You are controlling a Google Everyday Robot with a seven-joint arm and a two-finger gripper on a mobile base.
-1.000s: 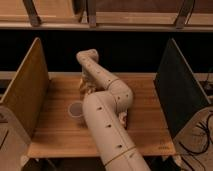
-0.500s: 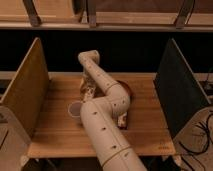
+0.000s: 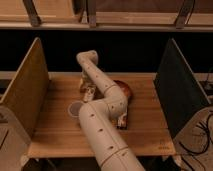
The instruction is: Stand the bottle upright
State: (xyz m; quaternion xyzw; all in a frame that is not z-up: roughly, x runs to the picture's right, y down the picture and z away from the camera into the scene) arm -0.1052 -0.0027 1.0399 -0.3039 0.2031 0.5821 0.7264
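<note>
Wooden table [image 3: 150, 127] between 2 panels [image 3: 27, 85]; tool [image 3: 88, 91] near back edge.

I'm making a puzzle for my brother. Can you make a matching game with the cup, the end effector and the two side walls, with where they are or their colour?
Things:
1 cup
2 end effector
3 left wall
4 right wall

Matches:
A dark
B just behind the cup, low over the table
C light wood
D whitish, left of the arm

Pairs: 1-D, 2-B, 3-C, 4-A
</note>
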